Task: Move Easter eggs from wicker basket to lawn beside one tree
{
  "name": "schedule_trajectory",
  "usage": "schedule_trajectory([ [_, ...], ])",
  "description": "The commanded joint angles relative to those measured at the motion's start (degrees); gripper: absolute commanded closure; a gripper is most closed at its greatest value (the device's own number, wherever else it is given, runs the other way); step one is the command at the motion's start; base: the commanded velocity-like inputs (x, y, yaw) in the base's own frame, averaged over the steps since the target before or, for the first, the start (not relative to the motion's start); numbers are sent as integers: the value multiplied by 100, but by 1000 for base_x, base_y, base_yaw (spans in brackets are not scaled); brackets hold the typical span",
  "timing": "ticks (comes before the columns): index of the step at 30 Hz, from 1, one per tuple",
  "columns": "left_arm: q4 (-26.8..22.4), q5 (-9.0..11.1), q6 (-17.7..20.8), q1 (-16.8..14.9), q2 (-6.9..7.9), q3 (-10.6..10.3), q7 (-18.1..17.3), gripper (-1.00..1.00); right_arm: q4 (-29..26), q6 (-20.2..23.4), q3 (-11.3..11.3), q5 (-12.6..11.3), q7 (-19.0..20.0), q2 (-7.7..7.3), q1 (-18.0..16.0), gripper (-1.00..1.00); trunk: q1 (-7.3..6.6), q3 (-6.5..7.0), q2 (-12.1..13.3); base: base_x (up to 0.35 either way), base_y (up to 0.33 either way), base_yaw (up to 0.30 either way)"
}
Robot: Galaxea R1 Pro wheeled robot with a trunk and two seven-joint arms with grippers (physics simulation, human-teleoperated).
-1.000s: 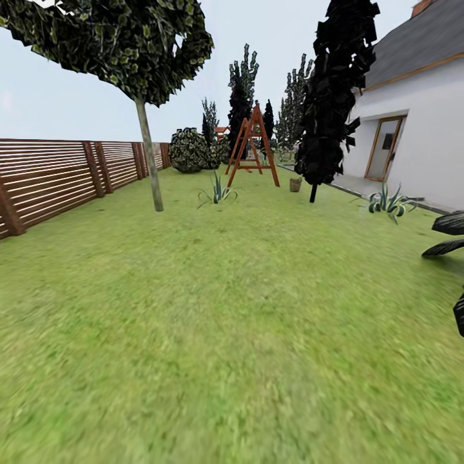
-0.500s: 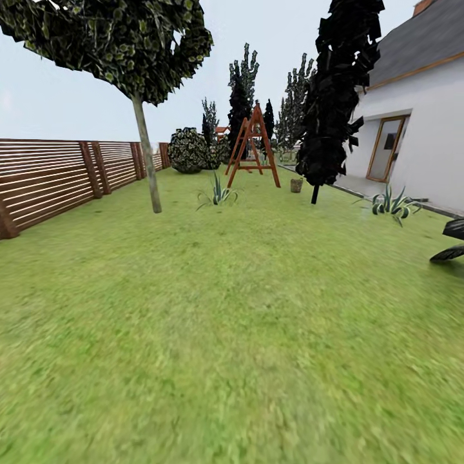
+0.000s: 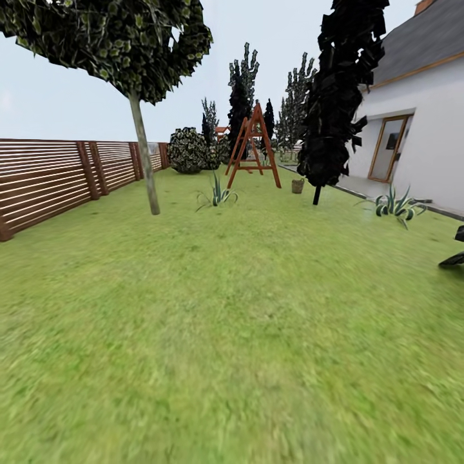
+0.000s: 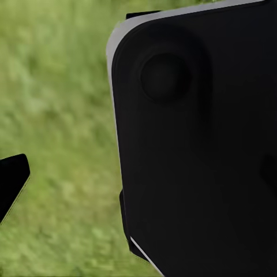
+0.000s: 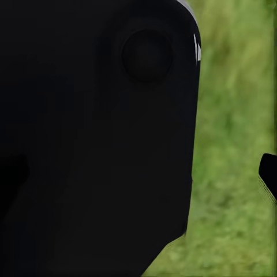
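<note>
Across the head view, open lawn running ahead to a brown slat fence on one side and a white house on the other. Further off: a thin-trunked tree, a narrow black cypress, a red swing frame, spiky plants. Beside the cypress, a small brownish pot-like object, too small to tell whether wicker basket or planter. No eggs to be made out. Wrist views blocked by dark housing against blurred grass; impossible to tell how far either gripper is spread or whether anything is held. Apparently on the way, searching. Risks: passing over the far pot-like object as a mere planter, or later placing the eggs by different trees rather than a single one.
</note>
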Motion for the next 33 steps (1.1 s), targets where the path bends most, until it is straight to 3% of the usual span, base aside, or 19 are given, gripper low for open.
schedule_trajectory([
  [1,3,-7,-20,-3,1,-38,7,-100,-5,-12,-4,5,-5,0,1,-100,3,-5,-2,309,0,0],
  [33,3,-7,-21,-3,1,-38,7,-100,-5,-12,-4,4,-5,0,1,-100,3,-5,-2,307,0,0],
])
